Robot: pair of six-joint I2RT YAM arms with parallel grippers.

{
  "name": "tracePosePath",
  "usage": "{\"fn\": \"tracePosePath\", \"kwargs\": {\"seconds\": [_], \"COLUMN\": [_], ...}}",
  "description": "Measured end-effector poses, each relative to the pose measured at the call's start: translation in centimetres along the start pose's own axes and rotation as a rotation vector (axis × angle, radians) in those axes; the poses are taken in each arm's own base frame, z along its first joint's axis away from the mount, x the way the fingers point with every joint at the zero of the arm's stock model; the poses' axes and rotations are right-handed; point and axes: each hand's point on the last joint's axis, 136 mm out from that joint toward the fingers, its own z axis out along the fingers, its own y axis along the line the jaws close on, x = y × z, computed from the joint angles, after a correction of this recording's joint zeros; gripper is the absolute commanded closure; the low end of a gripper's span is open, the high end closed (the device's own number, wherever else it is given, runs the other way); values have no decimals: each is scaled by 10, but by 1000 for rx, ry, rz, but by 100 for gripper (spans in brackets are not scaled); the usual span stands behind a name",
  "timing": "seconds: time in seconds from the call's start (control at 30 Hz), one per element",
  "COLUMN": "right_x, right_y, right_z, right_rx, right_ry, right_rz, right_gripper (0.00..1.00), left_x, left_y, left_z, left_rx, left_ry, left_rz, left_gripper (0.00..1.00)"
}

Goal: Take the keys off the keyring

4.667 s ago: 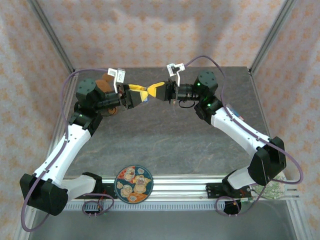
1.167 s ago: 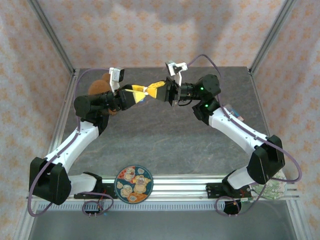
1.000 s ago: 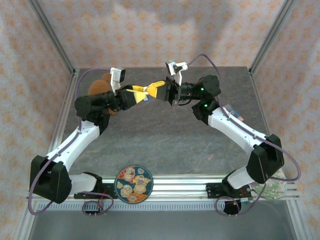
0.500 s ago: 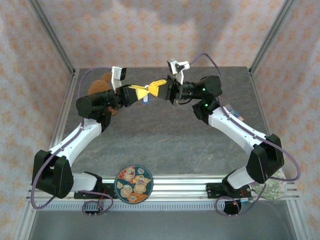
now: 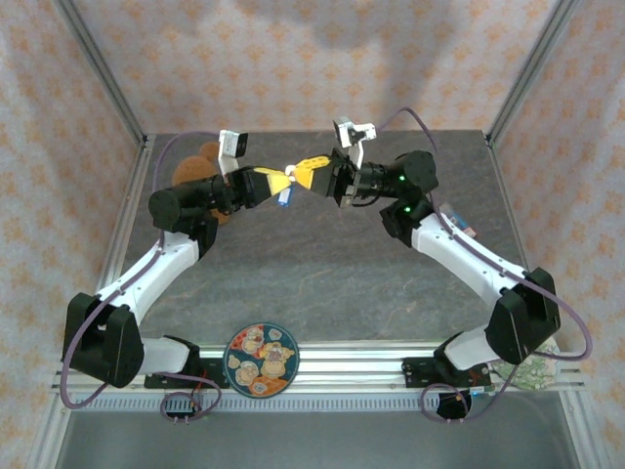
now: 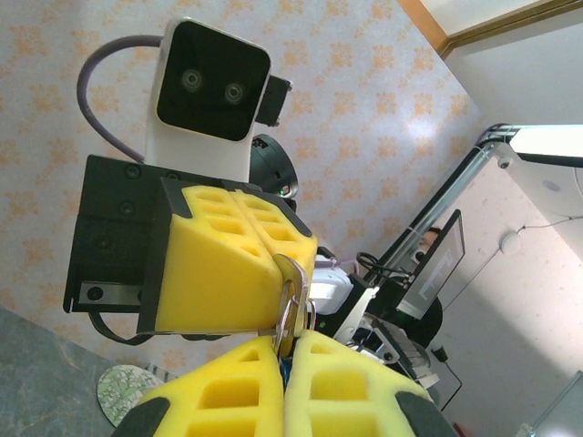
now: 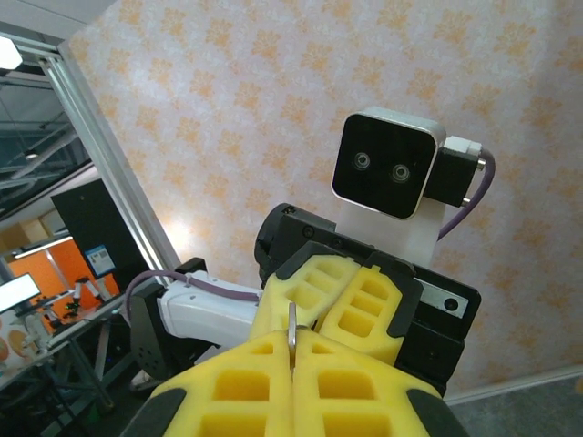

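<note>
Orange-patterned walls (image 5: 293,68) surround a grey stone-look table (image 5: 322,283).

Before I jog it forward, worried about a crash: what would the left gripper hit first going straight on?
The right gripper, facing the left gripper tip to tip, with just the thin keyring they both grip between them; hardly any gap, it seems.
</note>
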Motion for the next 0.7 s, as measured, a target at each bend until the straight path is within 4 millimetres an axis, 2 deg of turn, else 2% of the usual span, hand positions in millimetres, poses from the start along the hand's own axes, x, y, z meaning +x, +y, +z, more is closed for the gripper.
{"fn": "tracePosePath", "kwargs": {"seconds": [0.27,0.63,0.7], "right_x": [6,14,14], "right_y": [2,0,-1], "right_z": [-11,-12,-13], "right_rx": [60,87,96], "right_ry": [-31,-34,-32], "right_rz": [-78,-138,-137], "right_gripper": [100,100,100], "left_x": [-1,3,3], "left_y": [6,10,12], "left_z": [-1,-7,-8], "left_rx": [-33,-147,-156], "left_ry": [-18,-40,-42], "left_rz": [12,72,75], "left_gripper": [100,100,82]}}
